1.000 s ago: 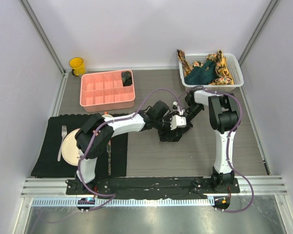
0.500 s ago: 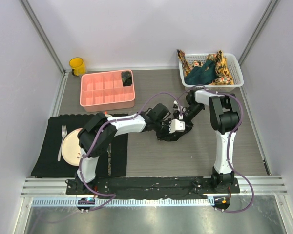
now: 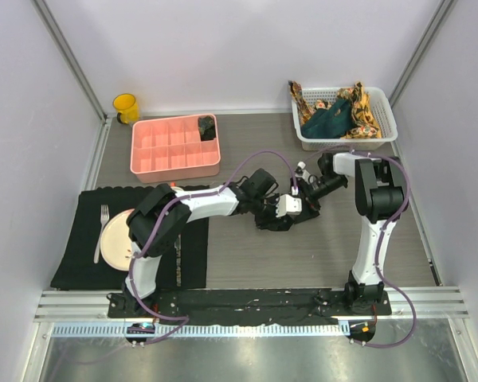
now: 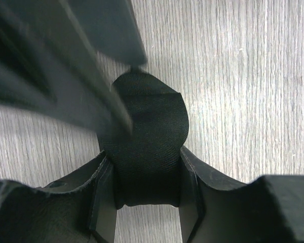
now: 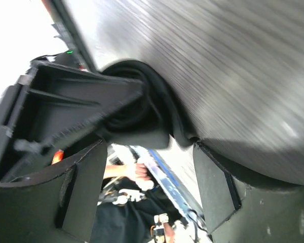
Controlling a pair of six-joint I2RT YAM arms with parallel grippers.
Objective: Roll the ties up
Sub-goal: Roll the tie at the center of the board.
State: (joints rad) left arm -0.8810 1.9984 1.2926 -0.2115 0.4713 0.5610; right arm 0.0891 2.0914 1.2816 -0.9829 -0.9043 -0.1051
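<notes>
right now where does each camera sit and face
top external: above and behind the robot, looking down on the table; the left arm and right arm show whole.
left wrist: on the left arm, looking down the left gripper, shut on the rolled black tie.
right wrist: on the right arm, tilted sideways; the open right gripper frames the view.
shared: both wrist views see that tie.

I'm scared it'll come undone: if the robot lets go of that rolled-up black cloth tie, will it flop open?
It probably loosens: the rolled black fabric tie looks soft and smooth, pinched only by the left gripper. Being round, it might also roll across the wooden table.
</notes>
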